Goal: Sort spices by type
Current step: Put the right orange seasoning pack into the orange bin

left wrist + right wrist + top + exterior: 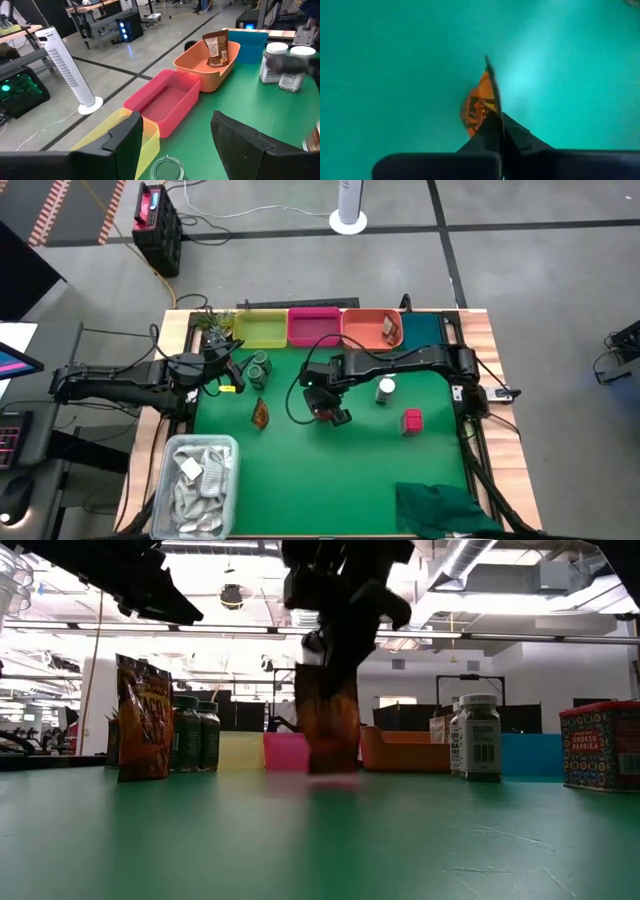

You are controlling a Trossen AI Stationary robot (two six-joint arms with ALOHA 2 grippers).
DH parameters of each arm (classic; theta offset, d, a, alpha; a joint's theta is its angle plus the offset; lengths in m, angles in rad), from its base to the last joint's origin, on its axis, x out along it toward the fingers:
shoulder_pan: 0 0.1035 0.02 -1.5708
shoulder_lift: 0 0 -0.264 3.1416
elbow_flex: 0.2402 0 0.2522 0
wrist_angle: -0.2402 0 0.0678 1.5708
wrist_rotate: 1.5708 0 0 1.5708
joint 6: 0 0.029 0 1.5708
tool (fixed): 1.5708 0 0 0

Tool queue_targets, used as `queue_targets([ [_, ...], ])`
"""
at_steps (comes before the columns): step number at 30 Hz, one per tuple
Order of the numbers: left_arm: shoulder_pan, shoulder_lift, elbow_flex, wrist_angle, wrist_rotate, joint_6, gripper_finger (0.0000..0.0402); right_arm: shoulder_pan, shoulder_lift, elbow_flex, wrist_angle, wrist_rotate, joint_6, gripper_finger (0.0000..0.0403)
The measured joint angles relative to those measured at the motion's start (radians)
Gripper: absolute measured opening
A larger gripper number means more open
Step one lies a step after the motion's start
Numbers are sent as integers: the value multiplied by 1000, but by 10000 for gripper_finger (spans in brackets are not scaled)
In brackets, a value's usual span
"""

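At centre frame, the right hand [496,131] pinches shut on the top edge of an orange-brown spice packet [327,725] standing on the green bench [350,470]: light, soft and crinkly, probably best held by that seam. The left hand [175,145] waits open at left. Visible: three packets, two green jars, two white-capped jars, one pink box.

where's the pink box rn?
High view: the pink box stands on the green mat, right of centre, just below the white-capped jar.
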Motion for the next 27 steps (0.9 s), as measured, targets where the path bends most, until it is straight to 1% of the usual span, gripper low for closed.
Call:
queue_targets([
  [4, 0, 0, 0, 0, 0, -1, 224, -24, -29, 62, -94, 125, 45, 19],
  [6, 0, 0, 0, -6, 0, -5, 224, -48, -58, 79, -128, 171, 76, 15],
  [9, 0, 0, 0, -7, 1, -8, 224, -100, -115, 89, -157, 241, 143, 15],
  [11, 0, 0, 0, -8, 1, -15, 224, -148, -155, 85, -184, 266, 198, 16],
  [17, 0, 0, 0, -13, 2, -18, 224, -323, -232, 49, -188, 278, 363, 17],
  [23, 0, 0, 0, -13, 2, -27, 224, -493, -236, -21, -177, 277, 462, 18],
  [27, 0, 0, 0, -13, 2, -27, 224, -574, -236, -75, -154, 273, 513, 18],
])
